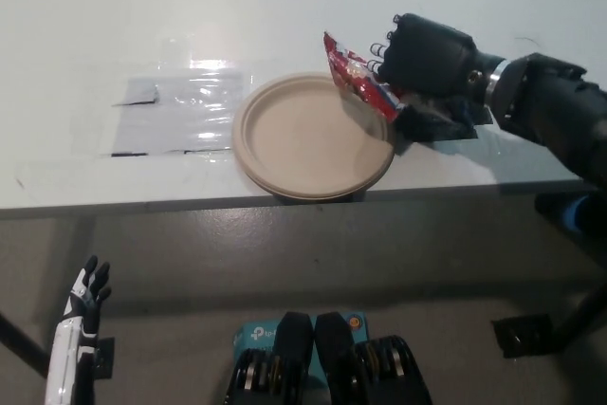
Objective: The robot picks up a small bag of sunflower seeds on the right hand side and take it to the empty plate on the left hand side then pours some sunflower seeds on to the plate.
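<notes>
The black right hand point(429, 52) grips a small crinkled red foil seed bag point(357, 85) — tilted over the three-o'clock rim of the round tan paper plate point(313, 136) — while the white left hand point(83, 293) hangs open at seven o'clock.

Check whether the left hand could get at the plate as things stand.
Probably not without a big move: the left hand hangs low, below the table edge, well off the plate. Nothing blocks the plate's left side; the right hand holds the bag at its right rim.
</notes>
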`<state>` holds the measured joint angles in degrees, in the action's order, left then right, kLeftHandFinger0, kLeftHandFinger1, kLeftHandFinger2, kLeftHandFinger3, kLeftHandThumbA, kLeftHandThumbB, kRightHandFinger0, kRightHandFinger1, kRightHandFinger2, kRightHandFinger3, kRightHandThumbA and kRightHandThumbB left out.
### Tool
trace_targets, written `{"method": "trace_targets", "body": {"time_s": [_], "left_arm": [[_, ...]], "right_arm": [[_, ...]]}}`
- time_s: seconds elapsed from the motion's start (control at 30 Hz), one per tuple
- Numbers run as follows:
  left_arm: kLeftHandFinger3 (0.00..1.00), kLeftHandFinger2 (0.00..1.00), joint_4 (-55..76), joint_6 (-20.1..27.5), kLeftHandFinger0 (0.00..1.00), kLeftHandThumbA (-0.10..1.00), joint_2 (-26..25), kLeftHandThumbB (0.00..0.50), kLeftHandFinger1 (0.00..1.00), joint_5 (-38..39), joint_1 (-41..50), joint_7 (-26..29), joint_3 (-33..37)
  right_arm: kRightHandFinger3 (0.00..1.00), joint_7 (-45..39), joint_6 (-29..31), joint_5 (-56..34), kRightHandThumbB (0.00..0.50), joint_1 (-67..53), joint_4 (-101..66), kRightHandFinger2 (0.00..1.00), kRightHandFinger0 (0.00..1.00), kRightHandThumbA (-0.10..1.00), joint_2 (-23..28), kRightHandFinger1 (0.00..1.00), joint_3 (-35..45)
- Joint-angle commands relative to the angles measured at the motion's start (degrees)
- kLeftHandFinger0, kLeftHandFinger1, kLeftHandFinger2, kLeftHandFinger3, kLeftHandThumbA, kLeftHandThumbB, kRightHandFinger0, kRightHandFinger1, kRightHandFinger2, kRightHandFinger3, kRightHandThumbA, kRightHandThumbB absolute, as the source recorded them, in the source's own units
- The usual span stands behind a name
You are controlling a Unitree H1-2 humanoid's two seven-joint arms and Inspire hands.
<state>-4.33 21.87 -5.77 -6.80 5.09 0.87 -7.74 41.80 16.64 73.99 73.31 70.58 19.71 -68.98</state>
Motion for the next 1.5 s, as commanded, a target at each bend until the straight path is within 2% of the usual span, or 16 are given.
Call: {"method": "trace_targets", "body": {"time_s": [0.0,0.07,0.23,0.33,0.43,0.6,0.8,0.87,0.93,1.0,1.07,1.13,1.23,1.3,1.33,1.47], "left_arm": [[1.00,1.00,2.2,0.7,1.00,1.00,-1.1,0.047,1.00,-1.0,0.1,1.1,-0.1],[1.00,1.00,2.7,0.3,1.00,1.00,-1.1,0.043,1.00,-1.1,0.0,1.1,-0.2],[1.00,1.00,3.0,0.1,1.00,1.00,-1.2,0.058,1.00,-1.0,0.2,0.8,-0.1],[1.00,1.00,3.2,0.5,1.00,1.00,-1.5,0.034,1.00,-0.7,0.3,0.5,0.0],[1.00,1.00,3.6,0.2,1.00,1.00,-1.7,0.042,1.00,-1.0,0.1,0.5,0.0],[1.00,1.00,3.6,0.5,1.00,1.00,-2.0,0.051,1.00,-1.2,0.0,0.7,-0.1],[1.00,1.00,4.6,0.2,1.00,1.00,-2.0,0.048,1.00,-1.3,0.3,0.7,-0.1],[1.00,1.00,4.9,-0.1,1.00,1.00,-2.2,0.041,1.00,-1.0,0.4,0.4,0.0],[1.00,1.00,4.7,-0.1,1.00,1.00,-2.1,0.056,1.00,-1.2,0.4,0.4,0.1],[1.00,0.99,4.7,0.0,1.00,1.00,-2.1,0.063,1.00,-1.5,0.5,0.6,0.0],[1.00,0.99,4.8,-0.3,1.00,1.00,-1.9,0.075,1.00,-1.6,0.5,0.8,0.0],[1.00,0.98,4.7,-0.2,1.00,1.00,-2.0,0.068,1.00,-1.9,0.5,0.8,0.0],[1.00,0.97,5.3,-0.2,1.00,1.00,-2.0,0.070,1.00,-1.8,1.2,0.8,-0.1],[1.00,0.96,6.0,-0.7,1.00,1.00,-2.1,0.065,1.00,-2.0,1.5,0.8,-0.3],[1.00,0.95,6.3,-0.6,1.00,1.00,-2.3,0.059,1.00,-1.7,1.5,0.6,-0.4],[1.00,0.94,8.1,-1.6,1.00,1.00,-2.0,0.075,1.00,-1.7,2.2,0.7,-0.5]], "right_arm": [[0.41,-2.2,0.7,3.5,0.269,7.2,-1.8,0.46,0.00,-0.10,1.5,0.08,-1.7],[0.35,-2.4,1.8,3.6,0.283,7.9,-1.5,0.42,0.00,-0.10,1.6,0.01,-2.2],[0.33,-2.0,2.3,5.4,0.299,8.6,-1.8,0.38,0.00,-0.10,1.6,0.00,-4.0],[0.29,-1.8,2.2,6.3,0.324,8.8,-2.0,0.35,0.00,-0.10,1.5,0.00,-5.0],[0.21,-3.1,2.7,6.5,0.299,8.9,-2.5,0.30,0.00,-0.10,1.4,0.00,-5.1],[0.19,-4.0,4.0,7.7,0.293,9.7,-2.7,0.30,0.00,-0.10,0.9,0.00,-5.8],[0.16,-5.7,4.8,9.7,0.354,10.6,-3.7,0.23,0.00,-0.06,0.6,0.00,-7.6],[0.11,-7.0,4.5,9.7,0.370,10.6,-4.3,0.20,0.00,-0.08,0.6,0.00,-7.6],[0.14,-8.6,3.7,11.0,0.369,11.1,-5.5,0.20,0.00,-0.10,0.7,0.00,-8.4],[0.13,-10.2,3.3,11.4,0.362,11.4,-6.1,0.20,0.00,-0.07,0.5,0.00,-8.4],[0.13,-11.3,3.8,11.7,0.388,12.1,-7.0,0.19,0.00,-0.10,0.1,0.00,-8.4],[0.18,-13.6,2.8,13.3,0.356,12.9,-7.8,0.17,0.00,-0.06,-0.3,0.00,-9.2],[0.20,-16.6,2.2,13.8,0.396,13.6,-9.0,0.18,0.00,0.00,-1.0,0.00,-9.1],[0.20,-17.3,1.4,14.4,0.402,13.8,-9.0,0.16,0.00,0.02,-1.4,0.00,-9.3],[0.25,-19.0,2.3,14.7,0.381,14.3,-9.0,0.18,0.00,-0.01,-1.7,0.00,-9.6],[0.21,-18.2,2.1,15.6,0.386,14.6,-10.4,0.17,0.00,-0.04,-0.7,0.00,-9.7]]}}
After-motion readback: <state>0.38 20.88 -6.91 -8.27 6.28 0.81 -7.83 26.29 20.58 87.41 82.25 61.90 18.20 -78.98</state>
